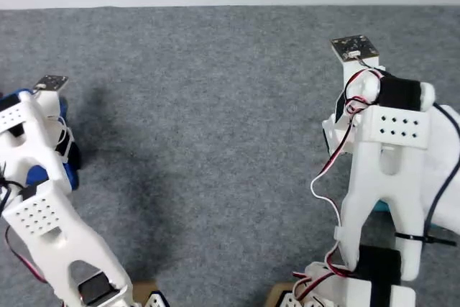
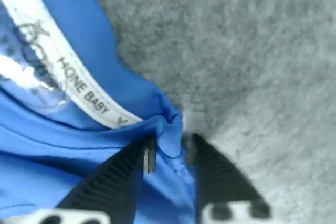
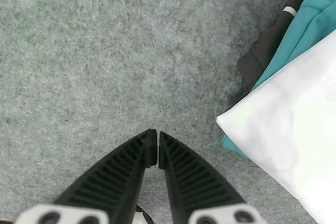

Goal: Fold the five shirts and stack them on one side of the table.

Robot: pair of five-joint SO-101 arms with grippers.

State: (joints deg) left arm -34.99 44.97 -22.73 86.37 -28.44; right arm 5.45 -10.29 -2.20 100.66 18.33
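Note:
A blue shirt (image 2: 79, 108) with a white printed neck band lies on the grey felt at the table's left edge, and its blue cloth (image 1: 43, 175) peeks out beneath the left arm. My left gripper (image 2: 168, 148) is closing on a fold of the blue shirt's collar edge. My right gripper (image 3: 158, 141) hangs over bare felt, shut with nothing in it. Beside it lies a stack of shirts: a white one (image 3: 291, 129) on top, a teal one (image 3: 310, 22) under it, and a dark one (image 3: 265, 51) at the bottom.
The grey felt mat (image 1: 215, 141) covers the table between the two arms. The right arm (image 1: 384, 170) stands over the stack at the right edge, where the white shirt (image 1: 445, 177) shows behind it.

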